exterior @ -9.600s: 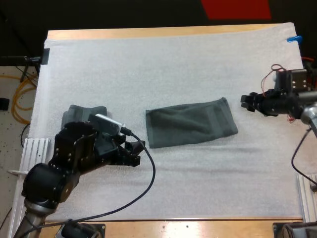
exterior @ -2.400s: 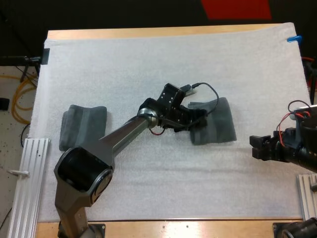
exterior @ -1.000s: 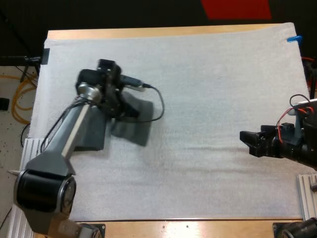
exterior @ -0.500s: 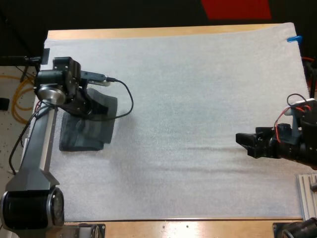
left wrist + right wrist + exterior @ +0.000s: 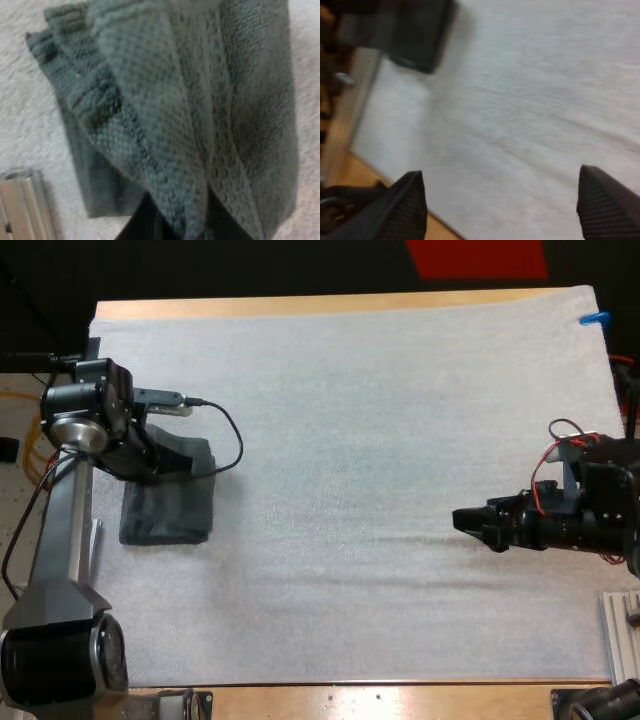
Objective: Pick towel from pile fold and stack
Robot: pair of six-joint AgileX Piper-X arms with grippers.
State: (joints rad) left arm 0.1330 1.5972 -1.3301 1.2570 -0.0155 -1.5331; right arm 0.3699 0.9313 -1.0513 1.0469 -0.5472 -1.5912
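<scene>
Holding the towel (image 5: 192, 452) pinched in the left tool (image 5: 165, 462) at the desk's (image 5: 300, 306) left edge, over the far part of the stack (image 5: 165, 518), draped loose and skewed across the layer beneath; hard to tell whether already touching it. Judged to be the placing step, close to finishing this towel. To do it well: square up first, turning the wrist to bring the hanging edges parallel with the stack's sides; lower straight down onto the stack; only then spread the fingers, and lift straight up to avoid dragging the top layer along. Expect limp, soft handling, likely to slump or unfold if released from height or at a slant. Mind the metal rail (image 5: 25, 210) just beside the stack toward the desk's left edge: avoid draping a corner over it or nudging the stack against it. Parked well apart near the right edge, high over bare mat (image 5: 380, 420), with fingers (image 5: 405, 210) spread wide and gripping nothing: the right tool (image 5: 468, 521), posing no obstacle from there.
</scene>
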